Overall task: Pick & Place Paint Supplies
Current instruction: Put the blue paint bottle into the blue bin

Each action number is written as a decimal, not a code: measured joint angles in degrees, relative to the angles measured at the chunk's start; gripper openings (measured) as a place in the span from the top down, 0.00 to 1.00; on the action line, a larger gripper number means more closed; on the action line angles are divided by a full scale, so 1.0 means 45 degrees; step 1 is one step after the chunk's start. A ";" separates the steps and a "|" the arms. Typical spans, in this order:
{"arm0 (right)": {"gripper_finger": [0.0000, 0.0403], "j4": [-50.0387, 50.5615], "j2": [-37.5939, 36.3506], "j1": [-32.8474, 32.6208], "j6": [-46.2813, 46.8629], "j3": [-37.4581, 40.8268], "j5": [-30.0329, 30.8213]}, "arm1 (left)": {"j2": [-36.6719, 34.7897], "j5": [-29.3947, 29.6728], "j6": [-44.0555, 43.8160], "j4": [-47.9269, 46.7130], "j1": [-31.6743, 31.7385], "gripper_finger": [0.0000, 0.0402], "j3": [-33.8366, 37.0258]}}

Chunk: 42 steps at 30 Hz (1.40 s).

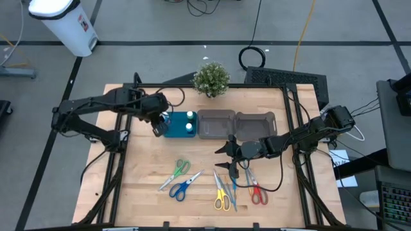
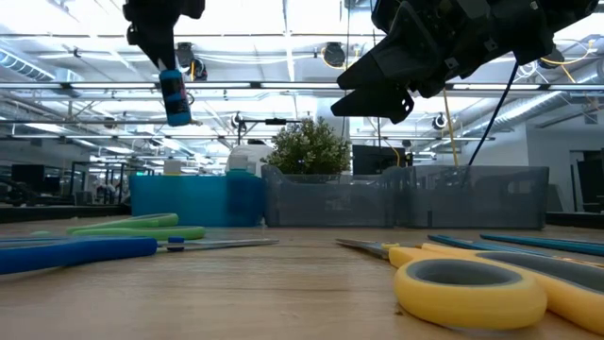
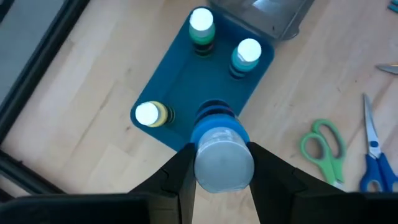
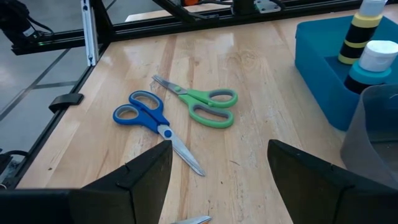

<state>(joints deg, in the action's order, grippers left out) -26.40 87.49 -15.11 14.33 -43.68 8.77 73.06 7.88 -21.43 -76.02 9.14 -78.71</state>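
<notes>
The left arm's fingers are clamped on either side of a small blue paint bottle, white cap toward the wrist, holding it upright and clear in the air above the teal tray. From where I stand it hangs over the one empty corner of that tray, which looks like the reason for the straight-down hold: three other bottles already stand there, a green one, a teal one and a yellow one, and the fourth seems meant to drop in beside them without knocking any over. Right of the tray sit two grey bins and a little potted plant at the far edge of the worktop. The right gripper hovers mid-worktop with its fingers spread wide and nothing between them, just above the cluster of yellow scissors, red scissors and thin blue sticks, likely waiting its turn. The green scissors and blue scissors lie side by side on the boards nearer the left arm, untouched.
</notes>
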 joint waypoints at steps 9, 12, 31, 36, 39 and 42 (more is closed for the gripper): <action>0.37 0.0005 -0.0002 0.0003 -0.0005 0.0000 -0.0008 | 0.0015 -0.0818 0.0547 0.0987 0.0952 0.70 0.1827; 0.37 0.0002 -0.0002 -0.0002 -0.0005 0.0000 -0.0003 | 0.0013 -0.1007 0.0710 0.1616 0.1158 0.70 0.2497; 0.37 0.0007 -0.0002 0.0003 -0.0044 0.0000 0.0021 | 0.0005 -0.1302 0.0965 0.4281 0.1800 0.70 0.5086; 0.37 0.0007 -0.0002 0.0003 -0.0044 0.0000 0.0026 | 0.0005 -0.1408 0.1045 0.4778 0.1800 0.70 0.5580; 0.37 0.0007 0.0000 0.0003 -0.0044 0.0000 0.0026 | 0.0005 -0.1408 0.1067 0.4888 0.1800 0.70 0.5736; 0.37 0.0007 -0.0002 0.0003 -0.0044 0.0000 0.0028 | 0.0005 -0.1409 0.1067 0.5014 0.1800 0.70 0.5802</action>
<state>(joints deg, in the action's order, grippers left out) -26.37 87.48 -15.09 14.13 -43.68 8.90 73.08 1.54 -16.62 -53.46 17.23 -52.61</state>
